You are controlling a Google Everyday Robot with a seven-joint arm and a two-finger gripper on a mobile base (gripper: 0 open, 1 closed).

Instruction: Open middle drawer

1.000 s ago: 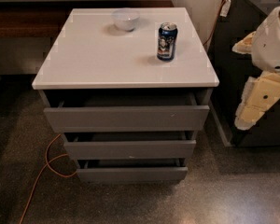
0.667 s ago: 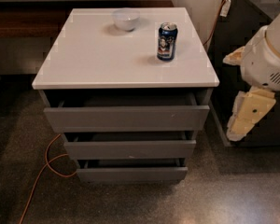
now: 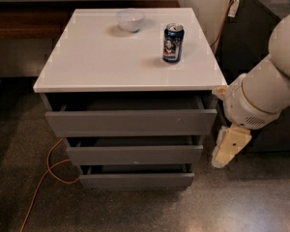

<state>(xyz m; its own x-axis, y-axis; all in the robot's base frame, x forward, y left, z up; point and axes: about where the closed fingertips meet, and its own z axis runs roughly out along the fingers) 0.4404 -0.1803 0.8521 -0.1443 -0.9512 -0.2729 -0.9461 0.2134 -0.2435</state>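
The middle drawer (image 3: pixel 134 154) is a flat grey handleless front, the second of three under a white-topped cabinet (image 3: pixel 87 66). It stands slightly out, with a dark gap above it. The taller top drawer (image 3: pixel 130 122) and the narrower bottom drawer (image 3: pixel 135 180) also stand slightly out. My gripper (image 3: pixel 222 157), cream-coloured, hangs down from the white arm (image 3: pixel 266 93) just right of the cabinet. It is level with the middle drawer's right end and a little apart from it.
A blue soda can (image 3: pixel 173 43) and a small white bowl (image 3: pixel 130 19) stand on the cabinet top. An orange cable (image 3: pixel 48 173) lies on the speckled floor at the left. A dark cabinet (image 3: pixel 266 13) stands behind the arm on the right.
The arm has swung left and down, bringing the gripper from beside the top drawer to beside the middle drawer's right end. The drawers have not moved.
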